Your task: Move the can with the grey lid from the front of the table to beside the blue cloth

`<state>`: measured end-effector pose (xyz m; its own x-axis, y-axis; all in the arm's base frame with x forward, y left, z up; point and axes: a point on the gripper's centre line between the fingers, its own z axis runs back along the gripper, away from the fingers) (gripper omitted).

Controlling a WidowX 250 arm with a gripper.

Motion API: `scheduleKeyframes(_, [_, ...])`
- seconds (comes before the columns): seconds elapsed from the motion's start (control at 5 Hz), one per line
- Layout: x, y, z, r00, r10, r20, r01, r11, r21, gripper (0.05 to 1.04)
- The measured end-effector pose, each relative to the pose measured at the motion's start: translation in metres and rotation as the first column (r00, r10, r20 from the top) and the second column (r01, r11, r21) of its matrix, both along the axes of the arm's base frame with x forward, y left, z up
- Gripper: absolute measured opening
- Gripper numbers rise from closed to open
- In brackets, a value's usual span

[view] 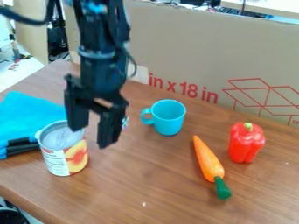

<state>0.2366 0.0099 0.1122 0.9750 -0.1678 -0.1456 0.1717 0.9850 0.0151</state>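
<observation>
Hangs over the left part of the wooden table as a black gripper, fingers pointing down. Stands wide open, with a broad gap between the fingers and nothing visible held in it. Overlaps, with the left finger's tip, the right side of the rim of a peach can; impossible to tell from this angle whether touching or just in front.

At the near left, upright on the table, has that can, with a bare metal top and a white label bearing a picture of peaches. Just to the left of it, has black-and-blue markers lying side by side at the near edge of a bright blue cloth, spread out towards the far left.

To the right of the gripper, well apart from the can, has a light blue mug, upright, with its handle to the left. Nearer and farther right, has an orange carrot lying at a slant, narrow tip to the far left and green end to the near right. To the right of the carrot, has a red bell pepper, upright, with a green stem on top. Along the far side, has a cardboard panel with red print and line drawings.
</observation>
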Motion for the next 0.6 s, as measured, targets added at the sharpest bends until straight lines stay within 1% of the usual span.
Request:
scheduleKeyframes(0.2, [0.015,-0.027,0.024,0.988,-0.141,0.063,0.141,0.990,-0.003,1.001])
scheduleKeyframes(0.4, [0.025,-0.044,0.034,0.962,-0.262,0.082,0.256,0.964,0.073,1.001])
scheduleKeyframes(0.6, [0.031,-0.045,0.026,0.943,-0.333,0.017,0.328,0.935,0.136,1.001])
